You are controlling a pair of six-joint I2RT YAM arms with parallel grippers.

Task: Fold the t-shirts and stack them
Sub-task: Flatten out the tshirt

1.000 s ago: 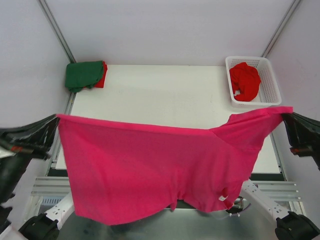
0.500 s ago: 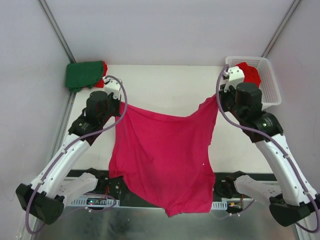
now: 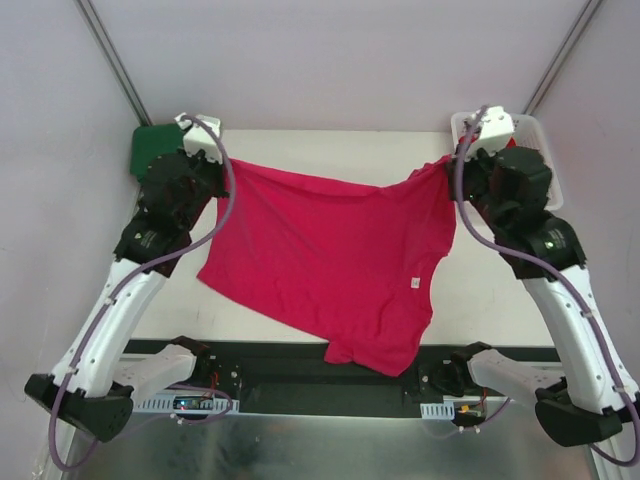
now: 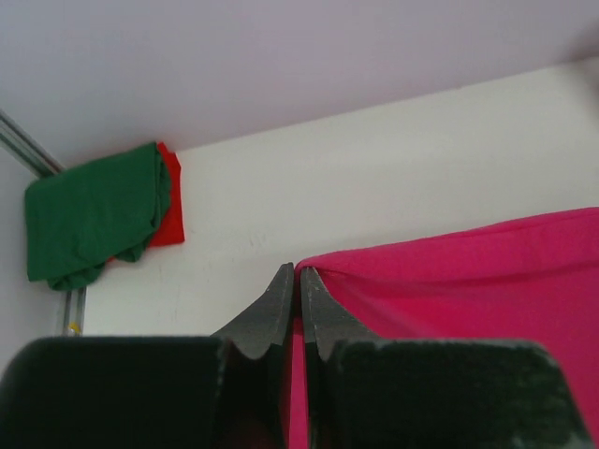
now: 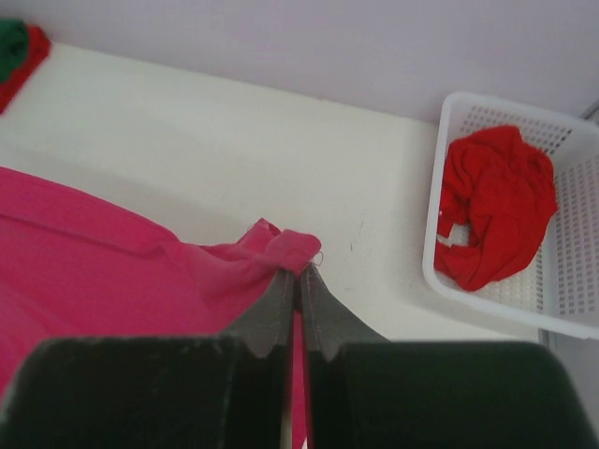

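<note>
From above: holds a magenta-pink t-shirt [image 3: 330,255] stretched over the desk [image 3: 330,150], left of the white basket [image 3: 536,122]. Keeps one far corner just beside the basket and the other well away from it, near a folded green t-shirt [image 3: 150,150].

Left wrist: clamps the left fingers [image 4: 279,304] tight on the pink cloth's corner. Shows the green t-shirt lying on a folded red t-shirt [image 4: 170,201].

Right wrist: pinches the right fingers [image 5: 276,304] shut on a bunched pink corner, just left of the basket. Shows a crumpled red t-shirt [image 5: 496,201] inside the basket.
</note>
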